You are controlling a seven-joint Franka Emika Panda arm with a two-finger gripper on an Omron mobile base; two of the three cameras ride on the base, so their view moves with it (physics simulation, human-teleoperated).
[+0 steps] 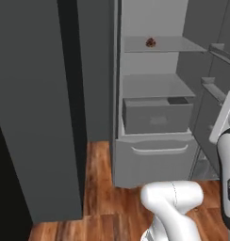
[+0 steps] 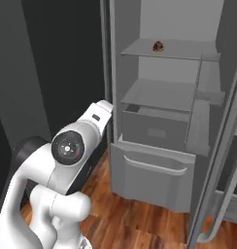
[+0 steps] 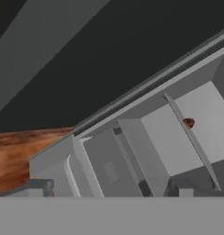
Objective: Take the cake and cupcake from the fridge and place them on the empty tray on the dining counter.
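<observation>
The fridge [image 1: 154, 85] stands open in front of me, grey inside, with two shelves and a drawer [image 1: 157, 115]. The cake [image 1: 151, 43], small and dark brown with a dark red top, sits alone on the upper shelf [image 2: 158, 46], near the middle. In the hand view the cake [image 3: 188, 122] lies right of centre, far from the hand, and the fridge [image 3: 132, 156] looks rolled sideways. Nothing shows between my gripper's jaws, which stand wide open. The cupcake, the tray and the dining counter are out of view.
The fridge door [image 2: 222, 146] hangs open at the right, its pale handle [image 2: 226, 209] low down. A bottom freezer drawer [image 1: 157, 160] juts out over the wooden floor [image 1: 102, 207]. A tall dark grey panel [image 1: 36, 108] stands to the left.
</observation>
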